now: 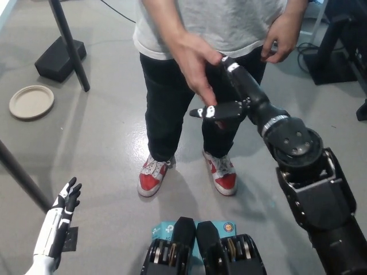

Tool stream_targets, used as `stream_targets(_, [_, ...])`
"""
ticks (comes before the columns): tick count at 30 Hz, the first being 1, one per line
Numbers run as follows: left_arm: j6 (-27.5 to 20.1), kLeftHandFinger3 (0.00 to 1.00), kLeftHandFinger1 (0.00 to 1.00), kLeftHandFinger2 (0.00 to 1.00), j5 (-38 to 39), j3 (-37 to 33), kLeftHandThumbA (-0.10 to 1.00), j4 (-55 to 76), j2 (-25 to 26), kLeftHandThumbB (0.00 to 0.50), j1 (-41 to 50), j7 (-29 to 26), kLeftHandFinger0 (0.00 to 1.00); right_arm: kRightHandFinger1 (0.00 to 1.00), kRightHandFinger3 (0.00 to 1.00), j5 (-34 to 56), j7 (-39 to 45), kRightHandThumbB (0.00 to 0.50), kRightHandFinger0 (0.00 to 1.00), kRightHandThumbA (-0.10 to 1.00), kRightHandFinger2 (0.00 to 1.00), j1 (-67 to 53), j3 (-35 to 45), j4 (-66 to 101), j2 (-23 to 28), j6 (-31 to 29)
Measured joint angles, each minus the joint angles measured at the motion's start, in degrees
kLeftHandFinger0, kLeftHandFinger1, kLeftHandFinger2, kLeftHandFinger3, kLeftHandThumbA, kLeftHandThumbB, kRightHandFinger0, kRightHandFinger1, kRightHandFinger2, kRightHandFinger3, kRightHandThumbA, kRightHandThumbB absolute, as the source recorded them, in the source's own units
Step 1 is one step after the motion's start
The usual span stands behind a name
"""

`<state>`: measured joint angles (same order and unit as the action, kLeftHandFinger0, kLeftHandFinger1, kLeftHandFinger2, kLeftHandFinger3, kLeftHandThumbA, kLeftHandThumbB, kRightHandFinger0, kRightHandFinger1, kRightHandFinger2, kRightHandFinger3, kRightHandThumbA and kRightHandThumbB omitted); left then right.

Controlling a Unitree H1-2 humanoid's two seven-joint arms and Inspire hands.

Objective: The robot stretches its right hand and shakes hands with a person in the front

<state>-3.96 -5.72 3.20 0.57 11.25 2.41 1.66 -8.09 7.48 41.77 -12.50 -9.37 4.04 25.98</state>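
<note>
A grey, smooth concrete floor [103, 143] filled the head view, faintly glossy under the light. At ten o'clock a round beige paper plate [31, 102] lay flat on it, and just above that, at eleven o'clock, a black slanted pole [70, 44] rose beside a black wedge-shaped base block [59, 58]. Dark equipment stood at two o'clock along the right edge.

A person in a grey T-shirt and black trousers [172, 109] stood at twelve o'clock, facing the robot, on red-and-white sneakers [153, 175] set near the centre of the picture. The person's outstretched hand [198, 69] reached down and forward at about one o'clock from centre, fingers pointing downward. The person's other hand [281, 37] hung at the hip, at one o'clock near the top edge.

The black right arm came in from five o'clock and stretched up toward the middle. The black right hand [226, 94] lay against the person's outstretched hand, its fingers partly spread, one running up along the person's palm side and another jutting toward nine o'clock across the person's fingertips. The two hands touched, yet the black fingers were not wrapped round the person's hand, so no firm clasp showed.

The white left hand [64, 203] rested low at seven o'clock, well apart from the person, its dark fingers apart and holding nothing.
</note>
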Motion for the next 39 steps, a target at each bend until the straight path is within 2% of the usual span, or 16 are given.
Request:
stream_targets(3, [0.0, 1.0, 1.0, 1.0, 0.0, 0.0, 1.0, 0.0, 0.0, 0.069, -0.2, 0.0, 1.0, 1.0, 1.0, 0.0, 0.2, 0.368, 1.0, 1.0, 1.0, 1.3, -0.2, -1.2, -0.4, 0.0])
stream_targets(4, [0.0, 1.0, 1.0, 1.0, 0.0, 0.0, 1.0, 0.0, 0.0, 0.06, -0.2, 0.0, 1.0, 1.0, 1.0, 0.0, 0.2, 0.337, 1.0, 1.0, 1.0, 1.7, -0.2, -1.4, -0.4, 0.0])
stream_targets(14, [0.0, 1.0, 1.0, 1.0, -0.3, 0.0, 1.0, 0.7, 0.0, 0.067, -0.2, 0.0, 1.0, 1.0, 1.0, -0.2, 0.5, 0.34, 1.0, 1.0, 1.0, 6.4, -1.4, -8.2, -1.6, -0.2])
stream_targets(15, [0.0, 1.0, 1.0, 1.0, -0.3, 0.0, 1.0, 0.7, 0.0, 0.069, -0.2, 0.0, 1.0, 1.0, 1.0, -0.2, 0.5, 0.311, 1.0, 0.91, 1.0, 7.1, -1.5, -9.4, -1.8, -0.3])
stream_targets(16, [0.0, 1.0, 1.0, 1.0, -0.4, 0.0, 1.0, 0.7, 0.0, 0.076, -0.2, 0.0, 1.0, 0.99, 1.0, -0.2, 0.5, 0.323, 0.98, 0.73, 1.0, 7.5, -1.5, -10.0, -1.9, -0.3])
stream_targets(17, [0.0, 1.0, 1.0, 1.0, -0.4, 0.0, 1.0, 0.7, 0.0, 0.072, -0.2, 0.0, 1.0, 0.71, 1.0, -0.3, 0.4, 0.278, 0.7, 0.51, 0.83, 8.1, -1.5, -11.2, -2.2, -0.4])
stream_targets(18, [0.0, 1.0, 1.0, 1.0, -0.4, 0.0, 1.0, 0.7, 0.0, 0.072, -0.2, 0.0, 1.0, 0.64, 1.0, -0.5, 0.1, 0.291, 0.59, 0.42, 0.78, 8.8, -1.5, -12.3, -2.5, -0.4])
stream_targets(19, [0.0, 1.0, 1.0, 1.0, -0.4, 0.0, 1.0, 0.7, 0.0, 0.069, -0.2, 0.0, 1.0, 0.47, 1.0, -0.8, -0.4, 0.274, 0.39, 0.21, 0.61, 9.5, -1.5, -13.6, -2.8, -0.4])
stream_targets(20, [0.0, 1.0, 1.0, 1.0, -0.4, 0.0, 1.0, 0.7, 0.0, 0.061, -0.2, 0.0, 1.0, 0.74, 1.0, -0.9, -0.5, 0.261, 0.56, 0.03, 0.82, 9.6, -1.4, -14.0, -2.9, -0.4])
stream_targets(21, [0.0, 1.0, 1.0, 1.0, -0.4, 0.0, 1.0, 0.7, 0.0, 0.06, -0.2, 0.0, 1.0, 0.9, 1.0, -1.4, -1.3, 0.243, 0.72, -0.08, 0.98, 10.4, -1.4, -15.3, -3.5, -0.5])
stream_targets(22, [0.0, 1.0, 1.0, 1.0, -0.4, -0.1, 1.0, 0.7, 0.0, 0.06, -0.2, 0.0, 1.0, 1.0, 1.0, -2.0, -2.4, 0.221, 0.87, -0.1, 1.0, 11.1, -1.4, -16.9, -4.1, -0.8])
stream_targets(24, [0.0, 1.0, 1.0, 1.0, -0.4, -0.2, 1.0, 0.7, 0.0, 0.067, -0.3, 0.0, 1.0, 1.0, 1.0, -2.8, -4.1, 0.2, 0.98, -0.1, 1.0, 11.4, -1.4, -18.6, -4.8, -1.8])
stream_targets(26, [0.0, 1.0, 1.0, 1.0, -0.5, -0.2, 1.0, 0.7, 0.0, 0.055, -0.4, 0.1, 1.0, 1.0, 1.0, -3.5, -5.5, 0.171, 0.98, -0.1, 1.0, 11.4, -1.4, -19.7, -5.5, -3.0])
stream_targets(27, [0.0, 1.0, 1.0, 1.0, -0.5, -0.2, 1.0, 0.7, 0.1, 0.056, -0.4, 0.1, 1.0, 1.0, 1.0, -3.8, -6.3, 0.158, 0.93, -0.1, 1.0, 11.4, -1.4, -20.2, -5.7, -3.7])
stream_targets(31, [0.1, 1.0, 1.0, 1.0, -0.5, -0.3, 1.0, 0.7, 0.1, 0.055, -0.7, 0.1, 1.0, 1.0, 1.0, -4.6, -8.5, 0.111, 1.0, -0.1, 1.0, 11.2, -1.2, -20.8, -5.9, -5.7])
stream_targets(39, [0.1, 1.0, 1.0, 1.0, -0.5, -0.3, 1.0, 0.9, 0.1, 0.053, -1.1, 0.1, 1.0, 1.0, 1.0, -5.9, -10.2, 0.096, 1.0, -0.1, 1.0, 10.4, -1.1, -20.7, -5.7, -7.6])
